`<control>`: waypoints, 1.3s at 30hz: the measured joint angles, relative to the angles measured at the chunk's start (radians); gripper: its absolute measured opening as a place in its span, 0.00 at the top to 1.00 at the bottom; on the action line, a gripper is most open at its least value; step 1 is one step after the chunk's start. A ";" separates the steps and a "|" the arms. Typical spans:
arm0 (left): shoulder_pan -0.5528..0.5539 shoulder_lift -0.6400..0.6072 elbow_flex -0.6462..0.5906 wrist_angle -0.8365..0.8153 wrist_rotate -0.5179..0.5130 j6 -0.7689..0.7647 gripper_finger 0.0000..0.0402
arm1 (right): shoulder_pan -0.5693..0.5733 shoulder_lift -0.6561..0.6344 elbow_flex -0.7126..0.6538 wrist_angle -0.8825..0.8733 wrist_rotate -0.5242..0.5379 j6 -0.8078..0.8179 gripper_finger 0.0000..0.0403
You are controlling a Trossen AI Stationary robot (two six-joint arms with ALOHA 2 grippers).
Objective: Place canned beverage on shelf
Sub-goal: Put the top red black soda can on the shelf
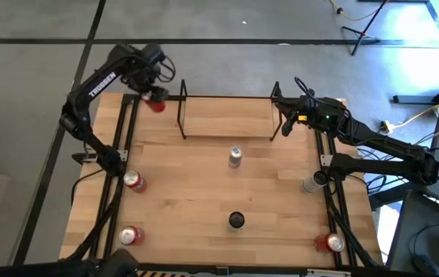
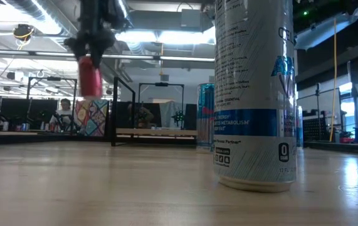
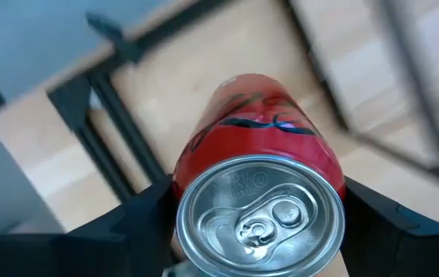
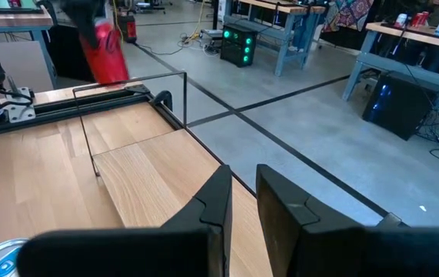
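My left gripper [image 1: 156, 94] is shut on a red can [image 1: 156, 103], held in the air over the table's far left, just left of the shelf's left end frame [image 1: 182, 108]. The can also shows in the low view [image 2: 89, 76] and the right wrist view [image 4: 105, 48]. The shelf [image 1: 227, 117], thin black rods over a light wood floor, stands at the table's far middle with nothing on it. My right gripper [image 1: 284, 117] hangs by the shelf's right end frame, shut and empty, with only a narrow slit between its fingers [image 4: 244, 201]. My left gripper pinches the red can's side wall just below its top rim [image 3: 196, 165], one finger [image 3: 144, 219] on each side. The fingers come from above, pointing down. The can hangs about upright below them [image 2: 89, 81], lifted clear of the table.
Loose cans stand on the table: a silver one [image 1: 235, 156] in front of the shelf, two red ones [image 1: 134, 181] [image 1: 131, 235] at the left, a black one [image 1: 236, 221] near the front, a silver one [image 1: 311, 182] and a red one [image 1: 331, 243] at the right. Black frame rails run along both sides.
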 joint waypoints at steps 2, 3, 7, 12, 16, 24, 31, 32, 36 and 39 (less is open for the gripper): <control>-0.011 0.000 0.066 -0.001 0.000 -0.006 0.33 | 0.000 0.000 0.000 0.000 0.000 0.000 0.87; -0.019 0.000 0.095 -0.001 0.001 -0.006 0.33 | 0.000 0.000 0.000 0.000 0.000 0.000 0.87; -0.054 0.000 0.198 0.025 0.010 0.019 0.33 | 0.000 0.000 0.000 0.000 0.000 0.000 0.87; -0.127 0.000 0.257 0.110 0.070 0.137 0.33 | 0.000 0.000 0.000 0.000 0.000 0.000 0.87; -0.204 0.023 0.258 0.150 0.084 0.172 0.33 | 0.000 0.000 0.000 0.000 0.000 0.000 0.87; -0.274 0.171 0.295 0.059 0.051 0.191 0.33 | 0.000 0.000 0.000 -0.003 0.000 0.000 0.87; -0.285 0.338 0.409 0.010 0.032 0.229 0.33 | 0.000 0.007 -0.012 -0.026 -0.001 0.009 0.87; -0.285 0.359 0.416 0.009 0.037 0.234 0.33 | 0.000 0.007 -0.016 -0.027 -0.001 0.019 0.87; -0.282 0.422 0.419 -0.004 0.082 0.248 0.33 | 0.001 0.013 -0.020 -0.018 -0.005 0.024 0.87; -0.276 0.449 0.419 0.001 0.151 0.246 0.33 | 0.000 0.013 -0.021 -0.011 -0.009 0.025 0.87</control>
